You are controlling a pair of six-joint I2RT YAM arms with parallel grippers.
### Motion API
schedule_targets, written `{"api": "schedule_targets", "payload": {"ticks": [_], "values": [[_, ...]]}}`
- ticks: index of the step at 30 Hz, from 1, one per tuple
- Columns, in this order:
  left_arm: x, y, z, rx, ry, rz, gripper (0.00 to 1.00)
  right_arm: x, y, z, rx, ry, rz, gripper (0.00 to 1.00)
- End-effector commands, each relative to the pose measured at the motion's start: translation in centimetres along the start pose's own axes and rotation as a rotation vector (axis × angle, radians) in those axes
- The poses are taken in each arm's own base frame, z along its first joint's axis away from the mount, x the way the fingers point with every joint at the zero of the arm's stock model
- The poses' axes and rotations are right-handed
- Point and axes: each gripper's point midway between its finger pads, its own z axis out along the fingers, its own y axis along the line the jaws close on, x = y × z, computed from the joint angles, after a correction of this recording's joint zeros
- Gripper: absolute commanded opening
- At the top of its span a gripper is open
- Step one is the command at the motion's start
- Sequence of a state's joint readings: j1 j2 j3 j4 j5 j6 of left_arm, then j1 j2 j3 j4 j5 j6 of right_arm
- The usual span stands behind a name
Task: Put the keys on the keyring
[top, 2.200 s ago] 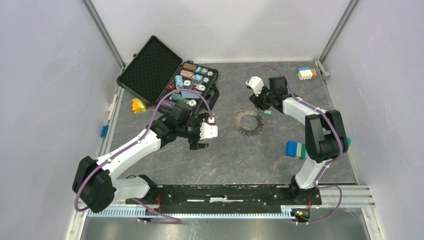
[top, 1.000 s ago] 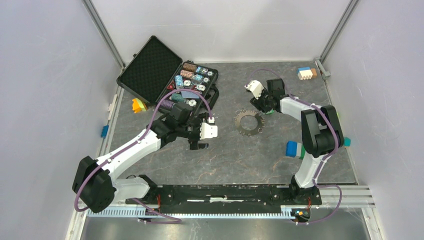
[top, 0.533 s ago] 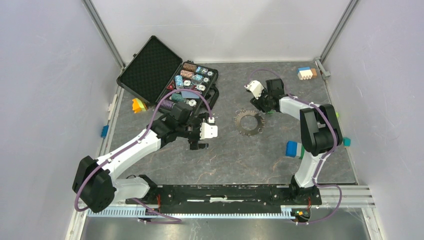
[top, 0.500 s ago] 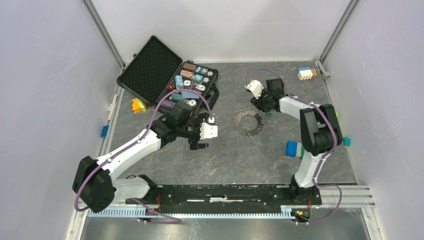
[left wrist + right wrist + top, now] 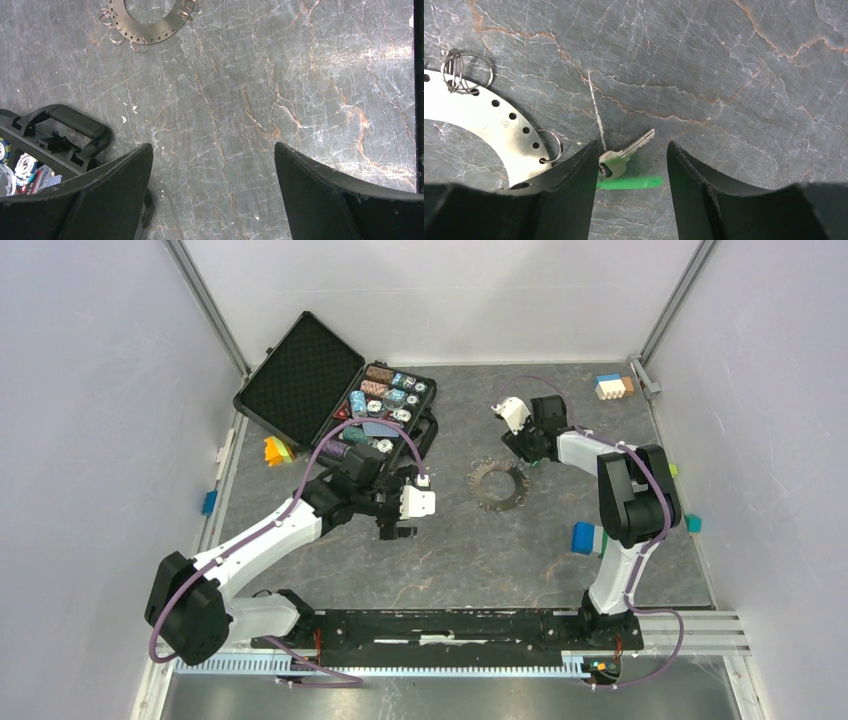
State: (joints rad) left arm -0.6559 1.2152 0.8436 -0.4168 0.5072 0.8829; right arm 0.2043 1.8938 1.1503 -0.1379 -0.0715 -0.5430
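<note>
Key (image 5: 626, 152) lies between parted fingers of right gripper (image 5: 632, 145); left gripper (image 5: 212, 145) gapes wide.

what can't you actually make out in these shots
- key: head partly behind a finger of the right gripper; green tag blurred, right wrist view.
- keyring: cut off by the left edge there, and by the top edge in the left wrist view.
- top view: key too small to make out.

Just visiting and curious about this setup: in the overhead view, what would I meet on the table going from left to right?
A small blue block at the left edge → open black case → toothed keyring → blue-and-green block → small teal block at the right edge.
</note>
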Motion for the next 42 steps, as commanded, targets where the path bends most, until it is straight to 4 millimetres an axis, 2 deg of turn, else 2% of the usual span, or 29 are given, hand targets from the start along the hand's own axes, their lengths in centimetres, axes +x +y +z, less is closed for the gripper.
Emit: {"api": "schedule_targets", "payload": {"ticks": [1, 8, 13, 17, 20, 25, 27, 29, 35, 38, 42], "values": [[-0.4, 0.5, -0.2, -0.018, -0.02, 0.057, 0.97, -2.6, -1.9, -1.3, 0.047, -0.076, 0.033, 0.58], [-0.2, 1.4, -0.5, -0.082, -0.003, 0.002, 0.99, -6.0, -1.9, -4.3, -0.001, -0.224, 0.047, 0.61], [0.5, 4.3, -1.4, -0.265, 0.028, -0.101, 1.0, -7.9, -2.2, -7.6, 0.011, -0.328, 0.053, 0.68], [1.7, 7.3, -3.2, -0.459, 0.022, -0.234, 1.0, -8.1, -2.3, -10.2, 0.039, -0.371, 0.054, 0.8], [2.5, 8.9, -4.9, -0.582, -0.02, -0.333, 1.0, -7.8, -3.1, -12.7, 0.122, -0.398, 0.066, 0.97], [3.3, 11.0, -8.3, -0.764, -0.094, -0.453, 1.0, -6.6, -4.8, -16.9, 0.295, -0.414, 0.095, 0.98], [3.5, 11.7, -9.9, -0.834, -0.114, -0.491, 1.0, -6.2, -4.8, -18.2, 0.329, -0.422, 0.112, 0.98], [3.8, 12.3, -11.6, -0.916, -0.137, -0.541, 1.0, -5.9, -4.4, -19.3, 0.333, -0.436, 0.126, 0.98], [4.7, 13.2, -16.1, -1.067, -0.169, -0.628, 1.0, -5.3, -1.3, -21.8, 0.265, -0.536, 0.127, 0.98], [4.8, 13.0, -17.3, -1.089, -0.182, -0.645, 1.0, -5.0, 0.2, -22.7, 0.242, -0.601, 0.105, 0.98], [4.8, 12.3, -18.3, -1.097, -0.194, -0.644, 1.0, -5.1, 0.9, -23.9, 0.261, -0.687, 0.093, 0.98]]}}
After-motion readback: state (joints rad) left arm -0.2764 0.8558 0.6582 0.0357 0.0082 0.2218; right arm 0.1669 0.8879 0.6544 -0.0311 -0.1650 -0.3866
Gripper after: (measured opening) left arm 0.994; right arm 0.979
